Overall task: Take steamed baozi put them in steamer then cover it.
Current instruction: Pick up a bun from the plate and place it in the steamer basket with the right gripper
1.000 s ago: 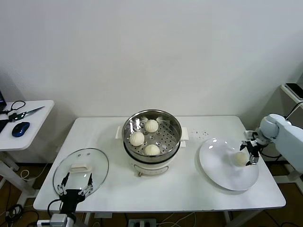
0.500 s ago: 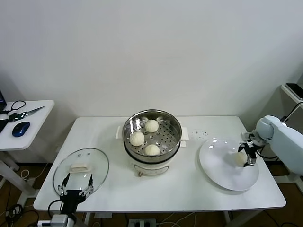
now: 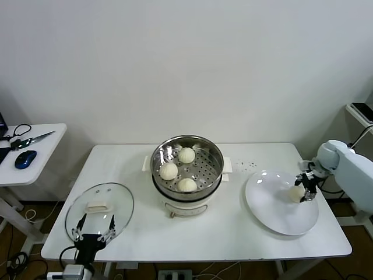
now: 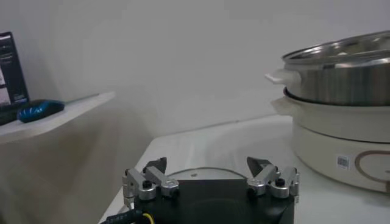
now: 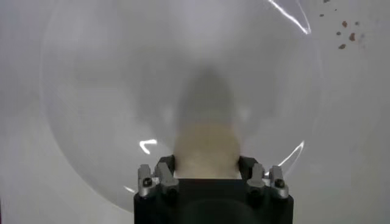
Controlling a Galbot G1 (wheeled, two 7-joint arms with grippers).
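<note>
Three steamed baozi [image 3: 186, 155] lie in the shiny steamer [image 3: 217, 154] on its white pot base at the table's middle. My right gripper [image 3: 306, 185] is shut on the fourth baozi [image 3: 296, 192] just above the white plate [image 3: 274, 210]. In the right wrist view the baozi [image 5: 207, 146] sits between the fingers of the gripper [image 5: 206, 163], with its shadow on the plate [image 5: 109, 91]. The glass cover [image 3: 119, 201] lies flat at the front left. My left gripper [image 3: 93, 228] is open and idle at the cover's near edge; its wrist view shows the gripper [image 4: 207, 162], the cover [image 4: 207, 174] and the steamer [image 4: 341, 79].
A small side table [image 3: 41, 157] at the left carries a blue mouse [image 3: 25, 158] and scissors. Brown crumbs [image 3: 247, 165] lie on the table right of the steamer. A shelf with a dark phone [image 3: 362, 111] stands at the far right.
My right gripper with the baozi has stayed about where it was over the plate. The left arm has not moved.
</note>
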